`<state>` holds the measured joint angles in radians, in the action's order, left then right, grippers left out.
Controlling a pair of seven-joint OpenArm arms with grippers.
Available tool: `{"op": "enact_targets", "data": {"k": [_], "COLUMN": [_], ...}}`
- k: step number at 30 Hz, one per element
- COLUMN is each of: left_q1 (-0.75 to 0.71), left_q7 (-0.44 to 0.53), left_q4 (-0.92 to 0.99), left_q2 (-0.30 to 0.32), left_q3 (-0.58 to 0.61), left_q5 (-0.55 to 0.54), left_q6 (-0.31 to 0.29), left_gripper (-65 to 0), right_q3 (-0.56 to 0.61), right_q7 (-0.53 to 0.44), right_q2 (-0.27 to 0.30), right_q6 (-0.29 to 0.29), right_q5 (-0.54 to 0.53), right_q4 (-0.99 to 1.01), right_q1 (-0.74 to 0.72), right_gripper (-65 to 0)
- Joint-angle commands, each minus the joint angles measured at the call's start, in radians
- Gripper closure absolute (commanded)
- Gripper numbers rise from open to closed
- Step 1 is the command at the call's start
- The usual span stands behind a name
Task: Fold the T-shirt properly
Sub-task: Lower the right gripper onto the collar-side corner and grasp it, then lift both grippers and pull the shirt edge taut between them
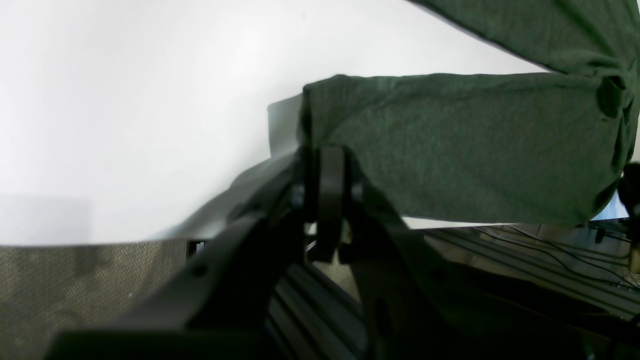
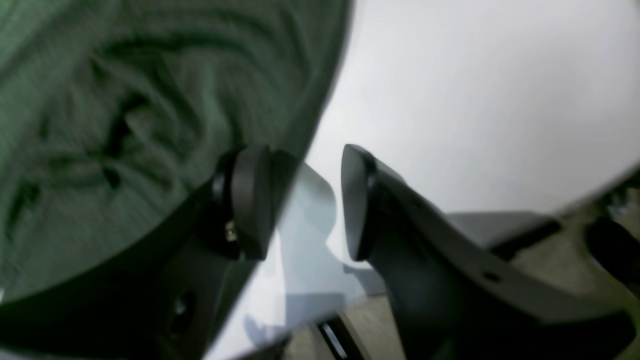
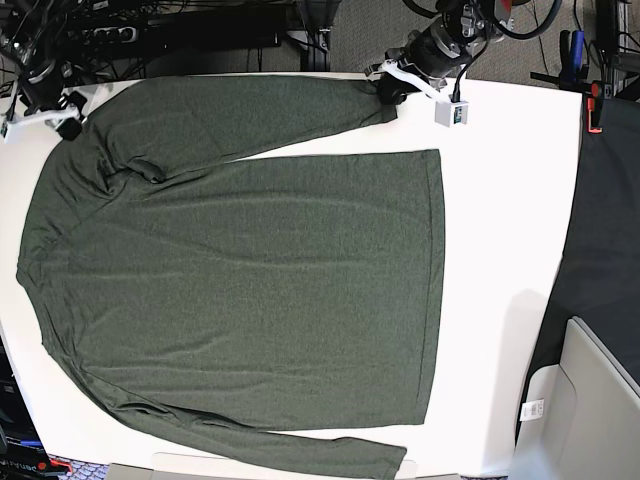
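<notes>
The left gripper has its jaws together, clamped on the cuff end of the upper sleeve of the shirt; in the left wrist view the sleeve runs from the dark pads out to the right as a flat band of cloth, bunched into a knot of wrinkles where it meets the body. The right gripper stands with its jaws apart, a clear gap of white tabletop between the two rounded black pads; one pad sits at the shirt's edge and seems to touch it, though blur makes that hard to tell, and nothing is held between them. The shirt is a dark olive-green heathered knit, plain, matte and soft, creased near the shoulder. In the base view it lies spread flat across most of the tabletop, hem toward the right, neck and shoulders toward the left, one sleeve stretched along the far edge and the other along the near edge. The left gripper is at the far sleeve's end near the top centre; the right gripper is at the far left corner by the shoulder.
</notes>
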<state>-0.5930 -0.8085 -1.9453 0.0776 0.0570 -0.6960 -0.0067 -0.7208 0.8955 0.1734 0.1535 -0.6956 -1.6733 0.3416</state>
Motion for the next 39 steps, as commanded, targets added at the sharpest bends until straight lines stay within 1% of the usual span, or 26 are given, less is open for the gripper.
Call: {"op": "enact_targets", "data": {"k": [1,6,9,14,15,20,22,23,24,25,27,29,31,33,36,39], "left_q1": [-0.005,-0.005,-0.005,-0.005,-0.005,-0.005,-0.005,-0.005,-0.005,-0.006,-0.009,-0.012,-0.015,-0.037,-0.049,-0.075], "left_q7": [0.005,0.005,0.005,0.005,0.005,0.005,0.005,0.005,0.005,0.005,0.005,0.005,0.005,0.018,0.022,0.056], "left_q4": [-0.013,-0.013,-0.013,-0.013,-0.013,-0.013,-0.013,-0.013,-0.016,-0.019,-0.026,-0.032,-0.038,-0.047,-0.058,-0.059], "left_q2": [0.001,0.001,0.001,0.001,0.001,0.001,0.003,0.003,0.003,0.003,0.003,0.004,0.014,0.043,0.067,0.092], "left_q3": [-0.001,0.001,-0.001,0.001,0.001,-0.001,-0.001,-0.001,-0.001,-0.001,-0.001,-0.001,-0.003,-0.003,-0.004,-0.001], "left_q5": [-0.011,-0.011,-0.011,-0.011,-0.011,-0.011,-0.011,-0.011,-0.011,-0.011,-0.011,-0.011,-0.011,-0.011,-0.011,-0.011], "left_q6": [-0.003,-0.003,-0.003,-0.003,-0.003,-0.003,-0.003,-0.003,-0.003,-0.003,-0.003,-0.003,-0.003,-0.003,-0.003,-0.003], "left_gripper": [-0.3,-0.3,-0.3,-0.3,-0.3,-0.3,-0.3,-0.3,-0.3,-0.3,-0.2,-0.2,-0.2,-0.2,-0.2,-0.2], "right_q3": [0.005,0.005,0.007,0.007,0.007,0.005,0.005,0.003,0.002,0.0,-0.001,-0.001,-0.001,-0.006,-0.079,-0.127], "right_q7": [0.081,0.112,0.13,0.141,0.146,0.147,0.147,0.147,0.147,0.149,0.149,0.149,0.149,0.147,0.147,0.147], "right_q2": [-0.012,-0.033,-0.036,-0.062,-0.062,-0.064,-0.064,-0.064,-0.064,-0.059,-0.054,-0.021,0.004,0.012,0.038,0.062], "right_q6": [-0.015,-0.015,-0.015,-0.015,-0.015,-0.015,-0.012,0.001,0.031,0.07,0.126,0.159,0.162,0.163,0.165,0.165], "right_q5": [0.024,0.024,0.024,0.024,0.024,0.024,0.024,0.023,0.014,-0.006,-0.04,-0.075,-0.111,-0.152,-0.21,-0.244], "right_q4": [0.017,0.019,0.02,0.037,0.048,0.095,0.098,0.097,0.092,0.091,0.089,0.083,0.077,0.075,0.048,0.012], "right_q1": [0.009,-0.026,-0.045,-0.062,-0.062,-0.063,-0.062,-0.06,-0.057,-0.042,-0.017,0.015,0.049,0.086,0.147,0.19], "right_gripper": [-24.4,-24.4,-24.4,-24.1,-23.1,-9.0,-4.9,-3.4,-1.6,-0.2,-0.4,-0.4,-0.4,-0.4,-0.4,-0.4]}}
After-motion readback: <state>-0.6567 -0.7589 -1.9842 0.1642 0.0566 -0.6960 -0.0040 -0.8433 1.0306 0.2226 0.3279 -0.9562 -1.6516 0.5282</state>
